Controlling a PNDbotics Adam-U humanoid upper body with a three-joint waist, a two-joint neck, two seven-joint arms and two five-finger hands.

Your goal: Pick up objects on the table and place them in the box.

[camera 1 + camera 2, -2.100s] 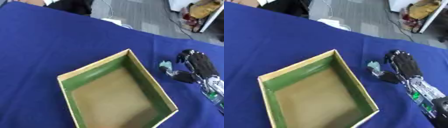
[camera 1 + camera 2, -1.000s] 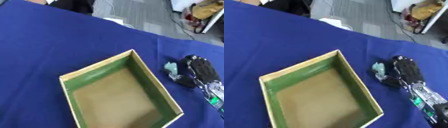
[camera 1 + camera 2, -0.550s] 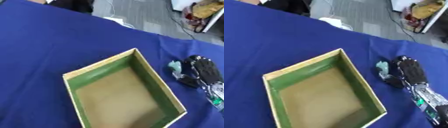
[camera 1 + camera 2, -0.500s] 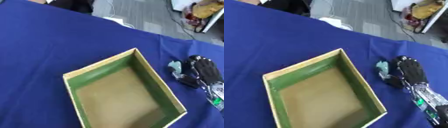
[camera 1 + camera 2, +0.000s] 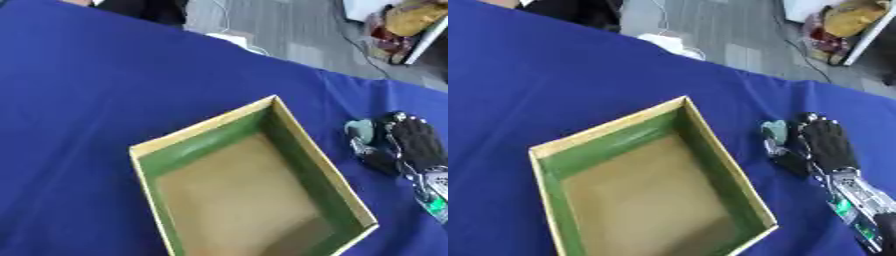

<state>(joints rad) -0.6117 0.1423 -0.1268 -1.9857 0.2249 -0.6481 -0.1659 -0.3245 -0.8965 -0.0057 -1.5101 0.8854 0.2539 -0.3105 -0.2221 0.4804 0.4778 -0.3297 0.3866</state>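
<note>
Blue worktop (image 5: 105, 90) filled the view. Open box (image 5: 206, 129), green inside walls, brown floor, sat mid-worktop. Right robot hand (image 5: 822, 145) lay right of box, fingers curled round a small pale teal object (image 5: 775, 131), which sat on worktop just beside box's right wall.

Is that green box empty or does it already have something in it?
Empty. The box shows only its bare brown floor. The small pale object is outside it, on the blue cloth by the right hand.
</note>
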